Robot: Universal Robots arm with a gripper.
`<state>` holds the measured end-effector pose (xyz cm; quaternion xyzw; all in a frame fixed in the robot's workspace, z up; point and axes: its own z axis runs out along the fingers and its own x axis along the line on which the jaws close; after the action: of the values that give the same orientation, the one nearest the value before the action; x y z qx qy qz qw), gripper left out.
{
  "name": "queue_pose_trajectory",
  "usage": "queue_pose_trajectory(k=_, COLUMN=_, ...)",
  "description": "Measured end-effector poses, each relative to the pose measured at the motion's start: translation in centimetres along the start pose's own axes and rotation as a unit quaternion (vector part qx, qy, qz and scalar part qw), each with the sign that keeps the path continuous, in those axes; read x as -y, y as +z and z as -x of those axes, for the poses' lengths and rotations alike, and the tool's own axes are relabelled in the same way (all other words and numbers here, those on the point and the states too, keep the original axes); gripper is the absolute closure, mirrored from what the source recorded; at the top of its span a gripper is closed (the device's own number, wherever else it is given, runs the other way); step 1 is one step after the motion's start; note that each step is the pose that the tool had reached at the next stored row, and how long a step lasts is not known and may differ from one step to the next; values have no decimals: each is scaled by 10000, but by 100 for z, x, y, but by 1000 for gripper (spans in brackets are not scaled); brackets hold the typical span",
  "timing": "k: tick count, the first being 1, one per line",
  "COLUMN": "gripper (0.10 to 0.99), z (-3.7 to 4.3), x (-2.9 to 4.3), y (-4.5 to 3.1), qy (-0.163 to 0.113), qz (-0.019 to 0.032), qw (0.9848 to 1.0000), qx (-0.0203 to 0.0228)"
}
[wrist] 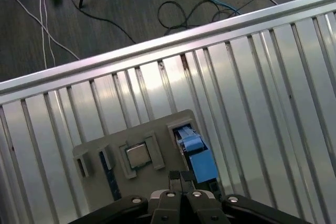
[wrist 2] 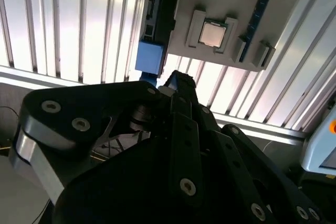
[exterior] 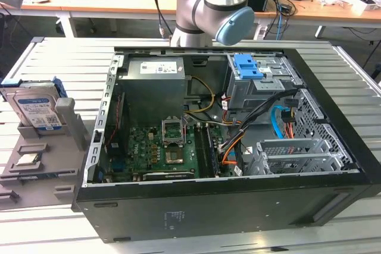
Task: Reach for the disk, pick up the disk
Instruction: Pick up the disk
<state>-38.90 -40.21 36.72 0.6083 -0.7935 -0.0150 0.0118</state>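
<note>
Here, the disk [exterior: 36, 108] stands on edge in a grey holder [exterior: 55, 154] at the exterior view's left; in the first wrist view the hand [wrist: 181, 178], clenched and empty, hangs near it.

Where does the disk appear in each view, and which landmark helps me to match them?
Exterior view: the disk stands upright in the grey holder, at the exterior view's left.
First wrist view: the disk shows edge-on, blue, in the holder beside the square chip.
Second wrist view: the disk's blue end sits at the holder's side.
Shared landmark: the square chip in the holder.
</note>
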Motion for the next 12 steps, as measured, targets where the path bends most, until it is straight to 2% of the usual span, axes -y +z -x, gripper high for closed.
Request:
queue_pose_trajectory(k=4, gripper=980, z=0, x=0, y=0, qy=-198, qz=0, qw=9998, qx=-7)
queue_pose_trajectory(k=6, gripper=980, z=0, x=0, y=0, qy=-384, qz=0, qw=9993, qx=-15)
queue_pose_trajectory(k=12, gripper=980, z=0, x=0, y=0, qy=-617, qz=-1, qw=9981, qx=-24)
